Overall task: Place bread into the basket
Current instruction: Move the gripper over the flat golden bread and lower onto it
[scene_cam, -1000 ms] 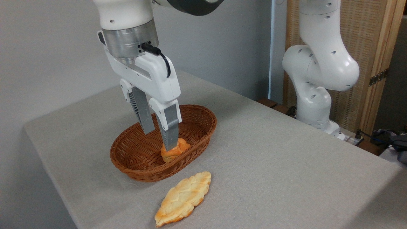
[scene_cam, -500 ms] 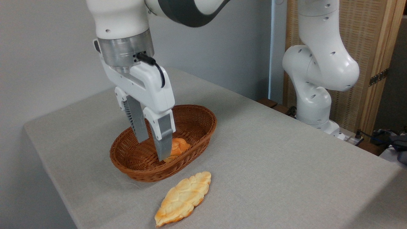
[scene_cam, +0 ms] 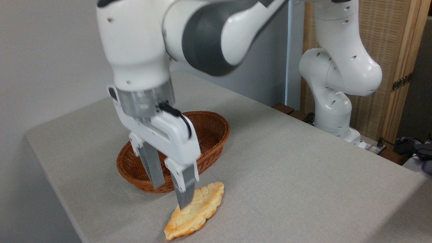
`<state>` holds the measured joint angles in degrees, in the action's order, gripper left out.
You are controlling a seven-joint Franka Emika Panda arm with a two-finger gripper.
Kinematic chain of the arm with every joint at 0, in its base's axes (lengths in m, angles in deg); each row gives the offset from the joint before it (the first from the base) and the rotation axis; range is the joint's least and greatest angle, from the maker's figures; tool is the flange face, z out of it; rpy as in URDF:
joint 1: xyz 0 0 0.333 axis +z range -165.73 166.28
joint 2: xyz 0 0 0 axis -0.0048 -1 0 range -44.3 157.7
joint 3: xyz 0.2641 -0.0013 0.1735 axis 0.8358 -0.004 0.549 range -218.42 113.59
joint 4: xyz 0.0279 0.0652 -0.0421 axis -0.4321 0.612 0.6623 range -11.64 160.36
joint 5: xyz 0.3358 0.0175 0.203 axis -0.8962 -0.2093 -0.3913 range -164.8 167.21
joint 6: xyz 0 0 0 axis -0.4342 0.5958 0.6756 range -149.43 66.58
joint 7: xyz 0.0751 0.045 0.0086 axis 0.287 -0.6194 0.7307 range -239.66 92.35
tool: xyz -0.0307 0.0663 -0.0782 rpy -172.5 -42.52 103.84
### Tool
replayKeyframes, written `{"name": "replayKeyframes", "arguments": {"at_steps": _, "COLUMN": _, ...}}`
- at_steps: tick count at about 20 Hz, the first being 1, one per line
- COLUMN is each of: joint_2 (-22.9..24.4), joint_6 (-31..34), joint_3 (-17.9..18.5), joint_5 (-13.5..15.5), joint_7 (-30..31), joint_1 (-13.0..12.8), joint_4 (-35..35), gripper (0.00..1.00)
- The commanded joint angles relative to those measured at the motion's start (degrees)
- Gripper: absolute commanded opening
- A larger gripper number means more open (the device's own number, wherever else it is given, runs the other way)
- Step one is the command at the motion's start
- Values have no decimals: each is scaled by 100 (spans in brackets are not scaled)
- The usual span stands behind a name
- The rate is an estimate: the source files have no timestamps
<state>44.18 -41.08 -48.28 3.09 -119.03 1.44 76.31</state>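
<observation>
The white two-finger gripper with grey ribbed fingers (scene_cam: 170,195) hangs point-down with its fingers spread apart and nothing between them; the nearer finger's tip hangs well above the long, flat braided loaf of golden-yellow bread with orange-brown edges (scene_cam: 195,211), while the farther finger stands over the cloth between the loaf and the oval brown woven wicker basket (scene_cam: 216,130); the bread lies flat on the grey cloth-covered table (scene_cam: 287,175), just in front of the basket and outside it; the loaf looks light and thin, probably somewhat yielding with a smooth glazed top, so a hard squeeze could dent it; its flatness leaves little height to catch, so the best hold is likely across the narrow width near the middle, fingers set low astride both long edges, so it neither tips nor slides out.
</observation>
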Motion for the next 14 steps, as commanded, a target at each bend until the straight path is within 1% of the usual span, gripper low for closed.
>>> {"name": "replayKeyframes", "arguments": {"at_steps": 1, "joint_2": 109, "joint_6": -662, "joint_3": 35, "joint_5": 76, "joint_7": -67, "joint_1": 42, "joint_4": 682, "gripper": 100}}
{"name": "replayKeyframes", "arguments": {"at_steps": 3, "joint_2": 91, "joint_6": -847, "joint_3": 26, "joint_5": 67, "joint_7": -68, "joint_1": 51, "joint_4": 832, "gripper": 100}}
{"name": "replayKeyframes", "arguments": {"at_steps": 6, "joint_2": 47, "joint_6": -945, "joint_3": 26, "joint_5": 76, "joint_7": -68, "joint_1": 51, "joint_4": 956, "gripper": 100}}
{"name": "replayKeyframes", "arguments": {"at_steps": 11, "joint_2": -84, "joint_6": -1076, "joint_3": -35, "joint_5": 111, "joint_7": -41, "joint_1": 42, "joint_4": 956, "gripper": 100}}
{"name": "replayKeyframes", "arguments": {"at_steps": 14, "joint_2": -120, "joint_6": -1085, "joint_3": -44, "joint_5": 199, "joint_7": -33, "joint_1": 42, "joint_4": 956, "gripper": 100}}
